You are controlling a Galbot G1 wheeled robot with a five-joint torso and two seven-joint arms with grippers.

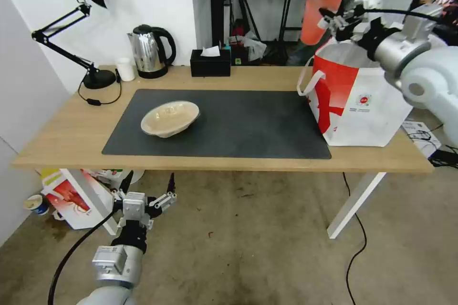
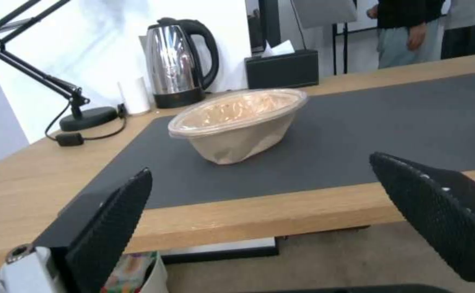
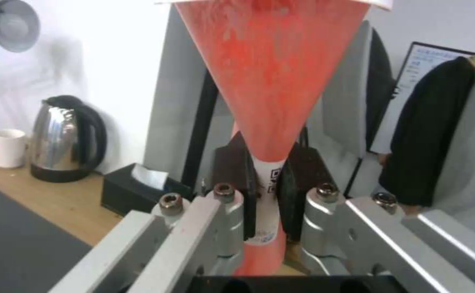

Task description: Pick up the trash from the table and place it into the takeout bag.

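Currently right end effector (image 1: pixel 334 23) grips the red cup (image 1: pixel 318 12) low on its tapered, likely slippery wall, above the takeout bag (image 1: pixel 362 105); left end effector (image 1: pixel 143 202) open, in front of desk (image 1: pixel 62 143).

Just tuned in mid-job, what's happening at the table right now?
The right claw is shut on the red drink cup, holding it up above the mouth of the takeout bag, which stands at the table's right end. The cup is not in the bag yet. The shallow beige bowl sits on the dark mat, untouched. The left claw hangs open just in front of the table's front edge, facing that bowl.
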